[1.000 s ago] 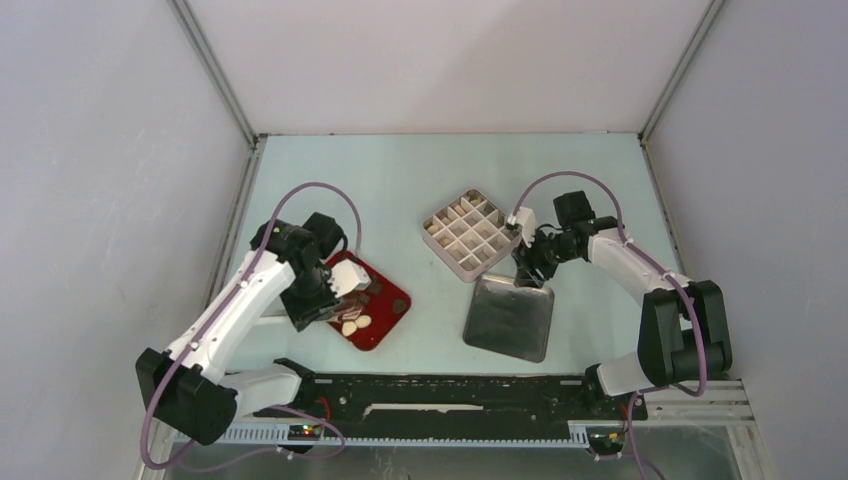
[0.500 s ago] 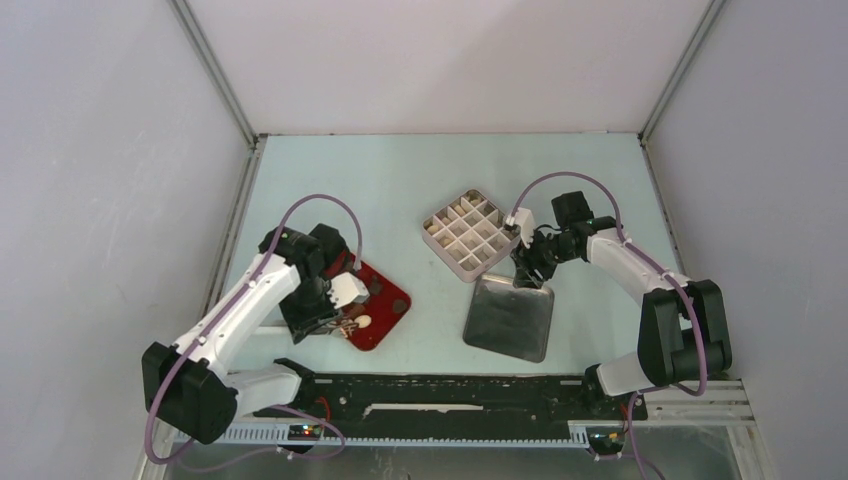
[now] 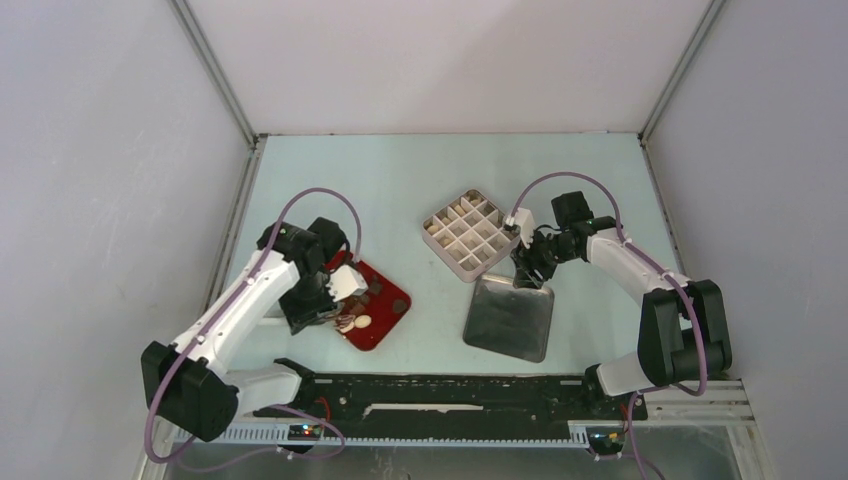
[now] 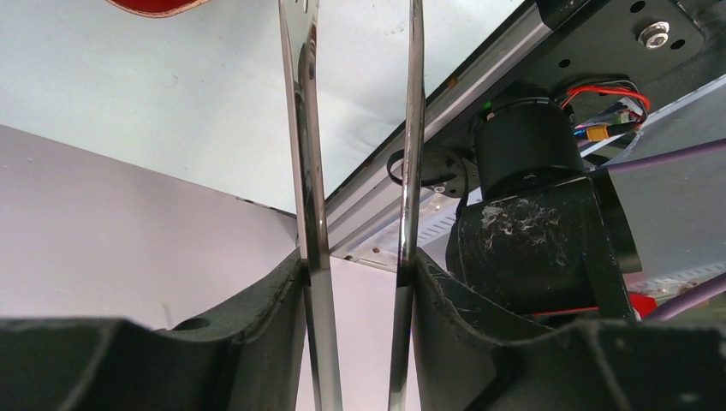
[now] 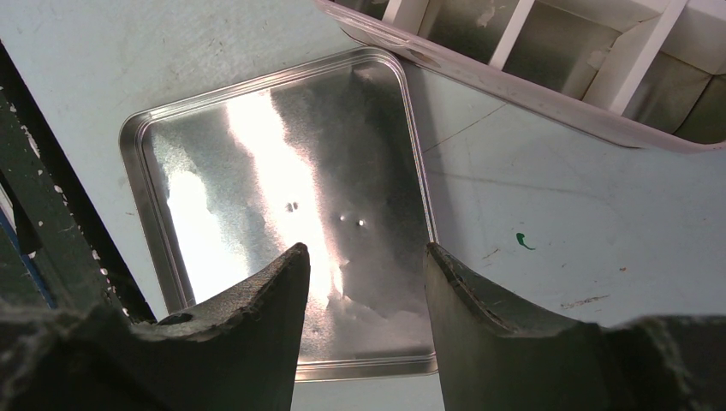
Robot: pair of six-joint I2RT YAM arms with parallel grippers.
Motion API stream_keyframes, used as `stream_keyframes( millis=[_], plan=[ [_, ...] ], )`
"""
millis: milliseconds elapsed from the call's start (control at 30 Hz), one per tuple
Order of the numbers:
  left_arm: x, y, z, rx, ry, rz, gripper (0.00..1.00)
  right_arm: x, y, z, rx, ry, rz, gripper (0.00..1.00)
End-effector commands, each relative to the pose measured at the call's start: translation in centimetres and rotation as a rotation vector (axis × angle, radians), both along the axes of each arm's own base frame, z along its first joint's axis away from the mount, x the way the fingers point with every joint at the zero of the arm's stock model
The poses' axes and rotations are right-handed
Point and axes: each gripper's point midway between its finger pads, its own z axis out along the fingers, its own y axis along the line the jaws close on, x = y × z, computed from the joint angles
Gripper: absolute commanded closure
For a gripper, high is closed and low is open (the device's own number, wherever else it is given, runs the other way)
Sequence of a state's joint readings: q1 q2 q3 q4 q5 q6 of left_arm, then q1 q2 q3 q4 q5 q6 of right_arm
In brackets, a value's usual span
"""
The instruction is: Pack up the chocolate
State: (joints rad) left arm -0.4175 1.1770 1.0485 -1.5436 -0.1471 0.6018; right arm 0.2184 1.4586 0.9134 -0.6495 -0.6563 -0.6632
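The chocolate (image 3: 360, 321) lies on a red tray (image 3: 393, 307) left of centre: cream ovals at the near end, dark lumps (image 3: 378, 291) further back. My left gripper (image 3: 322, 305) hangs over the tray's near left corner, shut on metal tongs (image 4: 305, 171). In the left wrist view the two tong blades stand apart between my fingers (image 4: 355, 261), their tips out of the picture, and only a sliver of the tray (image 4: 154, 5) shows. My right gripper (image 3: 524, 268) is open and empty over a flat metal lid (image 5: 257, 171).
A white box with a grid of compartments (image 3: 468, 233) stands at the middle, its near edge (image 5: 556, 94) close to my right fingers. The metal lid (image 3: 510, 318) lies on the table in front of it. A black rail (image 3: 450, 392) runs along the near edge.
My left wrist has shifted slightly over the red tray and the tong blades have spread a little. The right arm has not moved.
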Motion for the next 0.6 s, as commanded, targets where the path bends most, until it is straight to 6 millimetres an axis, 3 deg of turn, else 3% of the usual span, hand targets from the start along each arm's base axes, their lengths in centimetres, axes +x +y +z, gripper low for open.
stream_keyframes(
  millis=[0, 367, 567],
  plan=[
    [0.0, -0.3, 0.1, -0.014, 0.018, -0.006, 0.52, 1.1, 0.3, 1.1, 0.006, -0.047, 0.013, 0.46],
    [-0.1, -0.9, -1.3, -0.003, 0.082, -0.019, 0.54, 1.0, 0.2, 1.1, 0.004, -0.044, 0.012, 0.45],
    [-0.7, -0.1, -0.6, 0.024, 0.102, -0.045, 0.56, 1.0, 0.2, 1.0, 0.003, -0.04, 0.012, 0.46]
  ],
)
